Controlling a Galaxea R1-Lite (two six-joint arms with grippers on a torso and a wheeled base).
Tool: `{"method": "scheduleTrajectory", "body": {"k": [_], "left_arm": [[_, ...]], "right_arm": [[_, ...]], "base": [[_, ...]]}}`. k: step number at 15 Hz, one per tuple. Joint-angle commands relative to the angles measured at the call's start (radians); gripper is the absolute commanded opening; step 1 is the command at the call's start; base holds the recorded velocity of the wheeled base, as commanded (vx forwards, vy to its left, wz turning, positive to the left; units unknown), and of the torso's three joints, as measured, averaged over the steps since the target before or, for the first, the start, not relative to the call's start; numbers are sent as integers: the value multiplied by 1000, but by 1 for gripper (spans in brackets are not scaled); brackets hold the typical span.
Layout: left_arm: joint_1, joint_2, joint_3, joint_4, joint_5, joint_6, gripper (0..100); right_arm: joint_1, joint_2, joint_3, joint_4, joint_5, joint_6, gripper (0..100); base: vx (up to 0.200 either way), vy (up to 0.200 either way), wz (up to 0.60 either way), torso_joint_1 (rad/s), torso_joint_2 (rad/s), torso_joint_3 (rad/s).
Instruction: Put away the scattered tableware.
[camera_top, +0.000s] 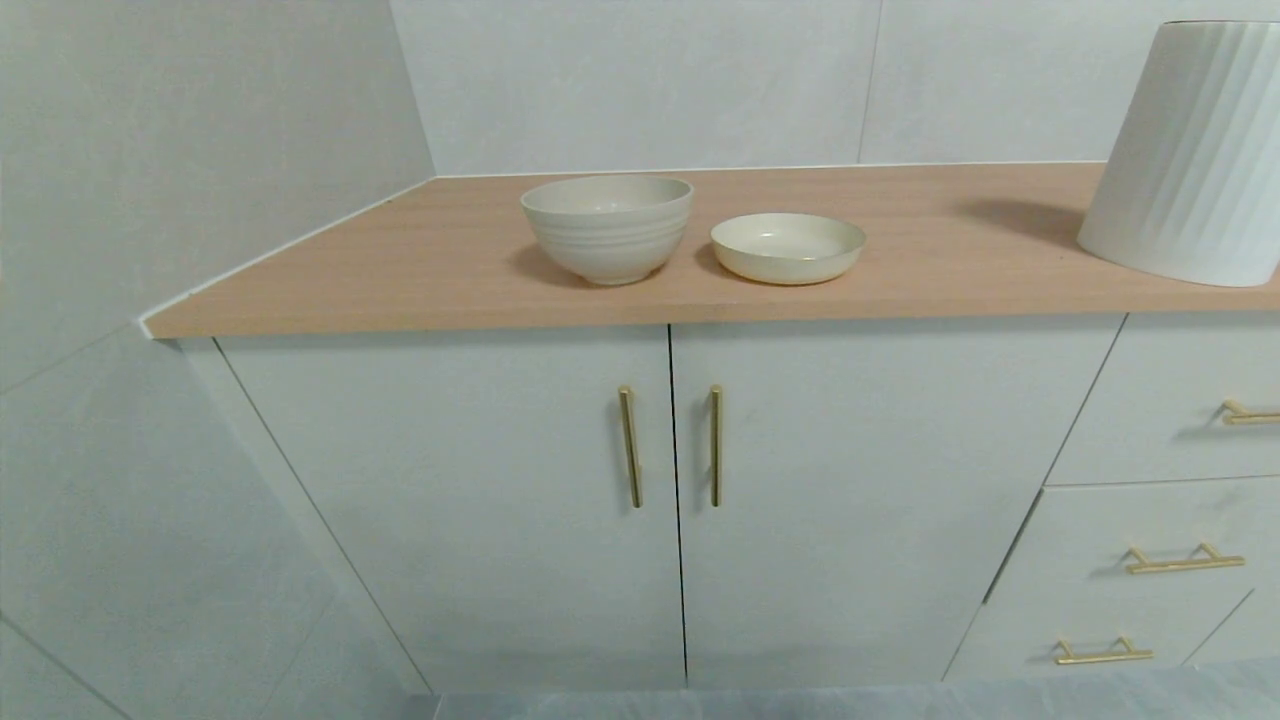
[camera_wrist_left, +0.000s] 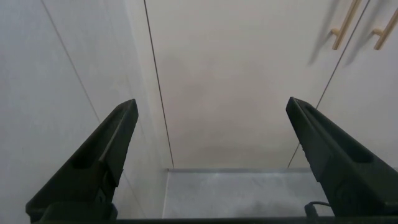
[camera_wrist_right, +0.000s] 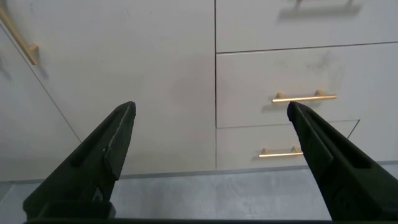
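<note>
The left claw (camera_wrist_left: 211, 104) is held wide open with nothing in it, facing the pale cabinet front low down by the floor. The right claw (camera_wrist_right: 210, 107) is spread just as wide and is equally empty, before the drawer fronts. In the head view a deep, ribbed, grey-beige ceramic bowl (camera_top: 607, 228) stands upright at upper centre of the frame on the light-brown wooden table (camera_top: 400, 270). A shallow cream ceramic dish (camera_top: 788, 247) is set just to its right, near but not touching. Neither has been picked up yet.

Both pieces lie close to the table's front edge, so one could be sent over it by a nudge from an arriving claw. Because they are so near each other, the dish may be knocked while the bowl is gripped. A smooth curved rim may also slip from a pinch.

Below the table, two closed white cabinet doors (camera_top: 450, 500) are seen at centre, then white drawers (camera_top: 1150, 430) at right. At upper right a tall white ribbed vessel (camera_top: 1190, 150) stands well apart. If the cabinet is meant as storage, its shut doors are in the way.
</note>
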Motion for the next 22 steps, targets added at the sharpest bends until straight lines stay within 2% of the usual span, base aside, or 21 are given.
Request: {"method": "scheduleTrajectory", "body": {"k": [1, 5, 18, 20, 22], "left_arm": [[0, 0, 0, 0, 0, 0, 100], [0, 0, 0, 0, 0, 0, 100], [0, 2, 0, 0, 0, 0, 100], [0, 0, -2, 0, 0, 0, 100], [0, 2, 0, 0, 0, 0, 100]], "right_arm": [[0, 0, 0, 0, 1, 0, 100], [0, 0, 0, 0, 1, 0, 100], [0, 0, 0, 0, 7, -14, 100], [0, 0, -20, -45, 12, -14, 100], [2, 17, -75, -80, 100, -3, 100]], "base": [[0, 0, 0, 0, 0, 0], [0, 150, 0, -1, 1, 1], [0, 0, 0, 0, 0, 0], [0, 0, 0, 0, 0, 0], [0, 0, 0, 0, 0, 0]]}}
